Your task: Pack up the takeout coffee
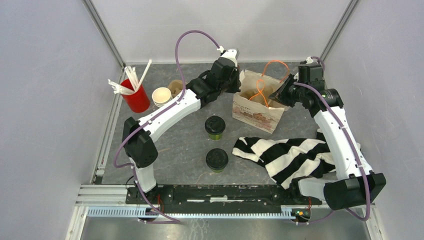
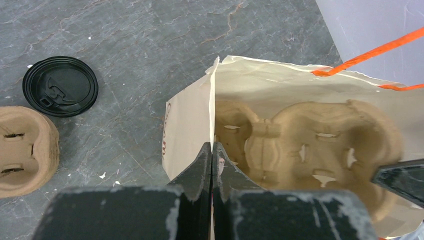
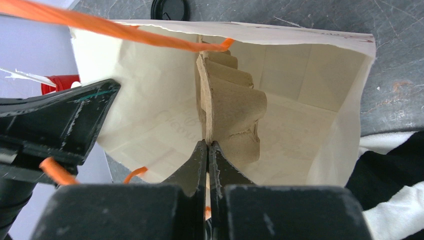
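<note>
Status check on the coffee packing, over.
Left pincer shut on paper bag rim. Right pincer shut on pulp carrier inside bag. Both lidded coffees standing outside, unpacked. Striped cloth beside bag, not blocking.

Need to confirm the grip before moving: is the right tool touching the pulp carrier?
Touching. The right wrist view shows the right tool shut on the edge of the pulp carrier inside the paper bag.

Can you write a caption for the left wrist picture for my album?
The left hand pinches the edge of the paper bag, with the cup carrier inside.
</note>
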Controlling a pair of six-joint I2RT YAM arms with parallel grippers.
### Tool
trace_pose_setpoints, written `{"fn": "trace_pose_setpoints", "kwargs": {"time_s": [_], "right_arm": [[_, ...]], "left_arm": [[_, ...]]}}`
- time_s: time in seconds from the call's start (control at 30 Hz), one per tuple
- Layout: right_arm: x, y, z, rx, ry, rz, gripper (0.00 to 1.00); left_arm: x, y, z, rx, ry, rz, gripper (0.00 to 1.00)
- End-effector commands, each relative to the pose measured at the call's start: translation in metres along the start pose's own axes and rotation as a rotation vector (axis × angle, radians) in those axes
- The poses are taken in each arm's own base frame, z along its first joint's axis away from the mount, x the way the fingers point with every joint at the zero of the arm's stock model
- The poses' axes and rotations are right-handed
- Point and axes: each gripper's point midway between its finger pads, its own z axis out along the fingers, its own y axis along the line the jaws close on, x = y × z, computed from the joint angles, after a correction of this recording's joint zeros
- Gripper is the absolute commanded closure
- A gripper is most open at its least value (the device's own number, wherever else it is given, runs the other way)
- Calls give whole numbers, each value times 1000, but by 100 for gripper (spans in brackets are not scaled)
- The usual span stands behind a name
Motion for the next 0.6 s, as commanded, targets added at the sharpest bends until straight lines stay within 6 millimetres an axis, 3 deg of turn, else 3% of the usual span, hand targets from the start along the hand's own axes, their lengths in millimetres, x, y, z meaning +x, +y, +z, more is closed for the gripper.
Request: {"fn": "trace_pose_setpoints", "kwargs": {"time_s": [0.0, 0.5, 0.53, 0.57], "right_arm": [[-15, 16, 2, -71, -74, 38, 100], [-18, 3, 24, -22, -79, 13, 99], [-19, -9, 24, 43, -72, -32, 88], [-22, -22, 16, 117, -58, -105, 69]], "left_arm": [[-27, -9, -18, 22, -81, -48, 98], [-26, -9, -16, 15, -80, -41, 98], [-27, -7, -15, 8, -82, -41, 98], [-25, -5, -14, -4, -80, -42, 98]]}}
